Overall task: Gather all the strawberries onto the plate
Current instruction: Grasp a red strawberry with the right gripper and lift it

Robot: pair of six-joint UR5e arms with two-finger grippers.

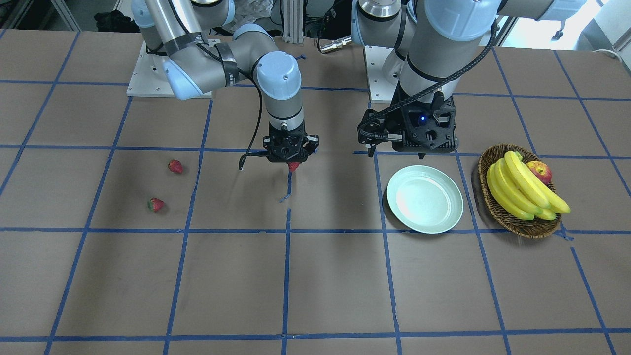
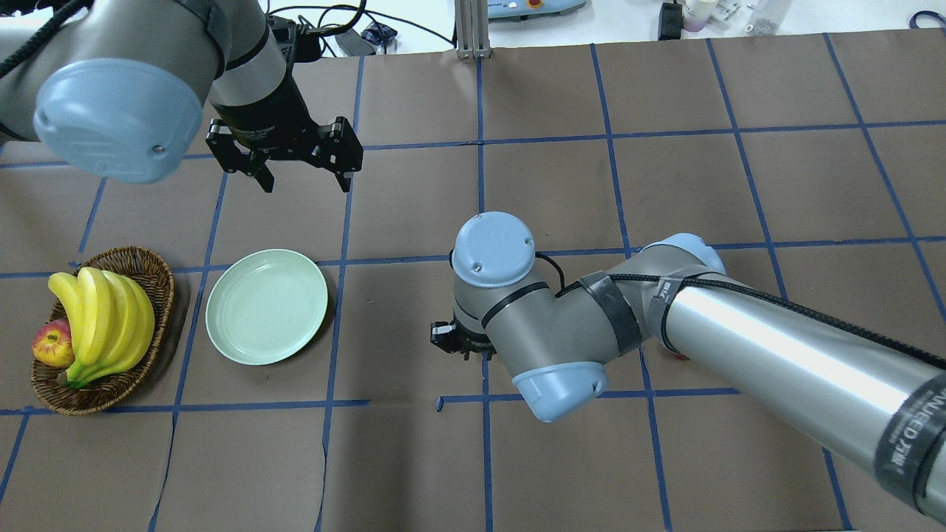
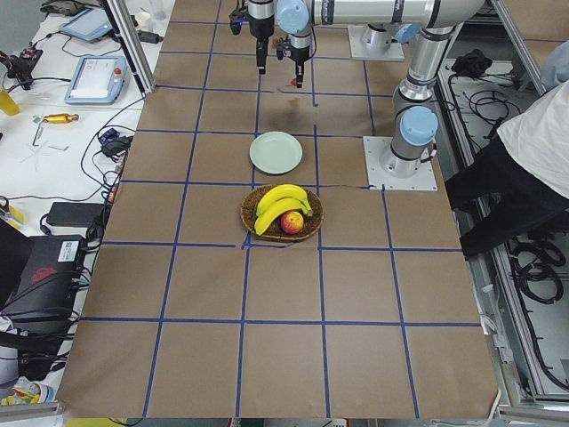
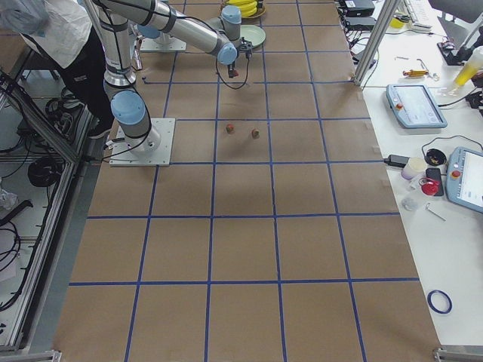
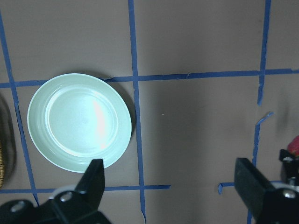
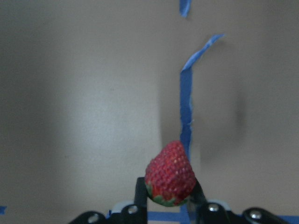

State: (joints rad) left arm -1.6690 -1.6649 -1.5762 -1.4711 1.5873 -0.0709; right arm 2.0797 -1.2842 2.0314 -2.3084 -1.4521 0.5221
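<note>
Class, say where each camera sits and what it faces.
Front: across the table, facing the robot; both arms show.
Overhead: behind the robot, looking down; both arms.
Left side: left end, basket nearest.
Right side: right end, loose strawberries nearest.
Left wrist: downward; plate, open left gripper.
Right wrist: downward; right gripper holding a strawberry.
Front and overhead share the plate.

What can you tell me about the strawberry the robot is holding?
The strawberry is small and red, with dimpled, seeded skin and a green leafy cap. The right gripper is shut on it, one finger on each side near the cap, and its pointed tip faces away toward the table. It seems held clear of the brown table, beside a blue tape line, well apart from the empty plate.
</note>
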